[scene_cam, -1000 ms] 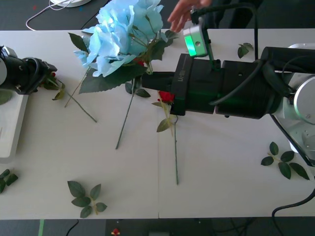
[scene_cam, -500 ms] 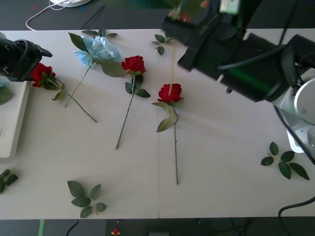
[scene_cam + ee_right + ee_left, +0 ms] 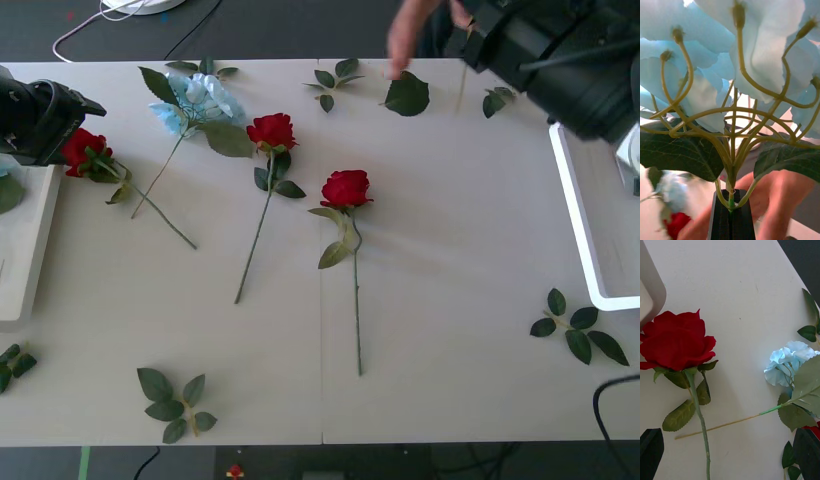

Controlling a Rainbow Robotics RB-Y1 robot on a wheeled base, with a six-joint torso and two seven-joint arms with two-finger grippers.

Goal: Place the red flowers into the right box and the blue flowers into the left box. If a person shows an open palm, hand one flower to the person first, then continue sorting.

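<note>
My right gripper point(image 3: 730, 219) is shut on the stem of a blue flower point(image 3: 752, 56), whose pale bloom spreads above the black fingers. A person's hand point(image 3: 771, 202) is close behind the stem. In the front view my right arm point(image 3: 560, 55) reaches over the table's far edge beside that hand point(image 3: 410, 35). My left gripper point(image 3: 730, 461) hangs open above a red rose point(image 3: 677, 339) and a second blue flower point(image 3: 788, 362). On the table lie three red flowers point(image 3: 83, 150) point(image 3: 272, 130) point(image 3: 346, 188) and the blue flower point(image 3: 200, 100).
The right box point(image 3: 572, 220) shows its white rim at the right edge. The left box point(image 3: 25, 260) lies at the left edge under my left arm point(image 3: 45, 118). Loose leaf sprigs point(image 3: 175, 400) point(image 3: 575, 330) point(image 3: 335, 78) are scattered on the table.
My right arm has swung to the back right with the blue flower, up to the person's hand. The middle of the table and the right box's rim are uncovered. The left arm has risen a little.
</note>
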